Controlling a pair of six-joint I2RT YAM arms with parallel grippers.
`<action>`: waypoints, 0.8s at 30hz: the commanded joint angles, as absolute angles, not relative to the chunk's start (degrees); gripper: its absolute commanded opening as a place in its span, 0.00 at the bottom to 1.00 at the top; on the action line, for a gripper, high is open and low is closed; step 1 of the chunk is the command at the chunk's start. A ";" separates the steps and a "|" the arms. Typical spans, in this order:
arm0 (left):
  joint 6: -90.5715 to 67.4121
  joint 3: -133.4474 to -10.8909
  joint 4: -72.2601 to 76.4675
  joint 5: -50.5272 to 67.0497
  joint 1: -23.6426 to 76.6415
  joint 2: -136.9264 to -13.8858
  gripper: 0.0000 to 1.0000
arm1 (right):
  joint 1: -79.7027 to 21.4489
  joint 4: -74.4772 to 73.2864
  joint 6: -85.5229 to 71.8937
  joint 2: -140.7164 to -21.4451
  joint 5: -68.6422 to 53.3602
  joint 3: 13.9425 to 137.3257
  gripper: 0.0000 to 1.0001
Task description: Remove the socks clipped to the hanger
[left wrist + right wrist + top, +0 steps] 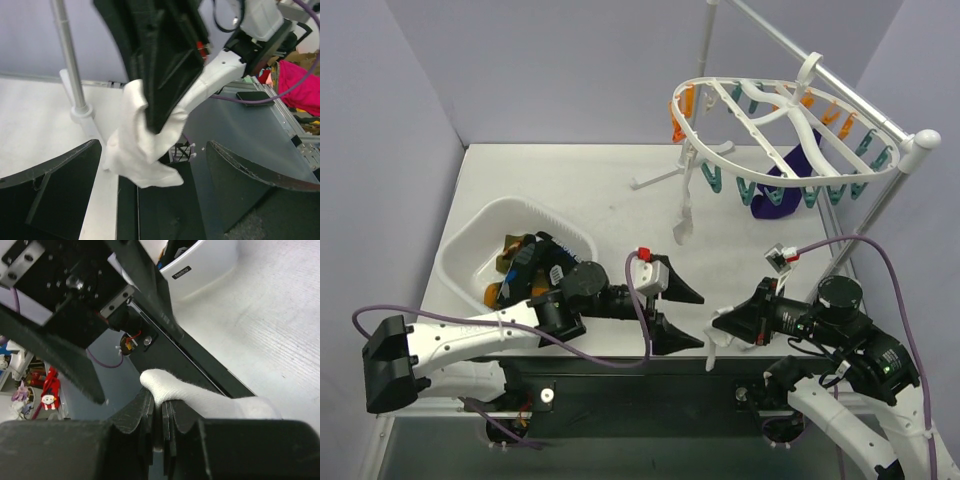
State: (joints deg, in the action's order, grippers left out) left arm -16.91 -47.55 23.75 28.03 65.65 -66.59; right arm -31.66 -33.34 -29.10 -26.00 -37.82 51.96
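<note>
2 pincers: L (pixel 678 317) spread, R (pixel 722 325) pinching white sock (pixel 716 349) | white table (pixel 600 190) | lilac walls

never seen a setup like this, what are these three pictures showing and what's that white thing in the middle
These are two robot arms bolted at the near edge of a white table. The overhead picture looks down from behind them; the other two come from small cameras on each arm's wrist, so each shows its own fingers up close.

The right hand is shut on a white sock, which hangs limp from it. The left hand is wide open, facing that sock and holding nothing.

At the back, a white ring hanger with teal and orange clips hangs from a stand. A dark purple sock is clipped to it, and another white piece dangles from its left side. On the left, a white tub holds socks already removed.
</note>
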 commanded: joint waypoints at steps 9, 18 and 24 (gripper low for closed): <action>-10.55 -52.55 29.71 18.38 71.89 -76.11 0.98 | -32.17 -28.30 -31.46 -24.96 -42.36 53.26 0.00; -11.16 -55.90 27.95 14.06 71.90 -79.01 0.76 | -32.17 -26.81 -32.26 -24.87 -43.07 52.82 0.00; -10.99 -53.97 26.28 13.71 71.19 -76.29 0.19 | -32.26 -26.98 -32.26 -25.13 -41.49 53.09 0.23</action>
State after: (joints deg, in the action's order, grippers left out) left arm -11.46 -52.60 25.82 16.16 72.36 -78.87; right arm -31.64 -28.47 -31.70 -24.99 -39.68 51.96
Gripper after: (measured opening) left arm 0.329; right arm 0.131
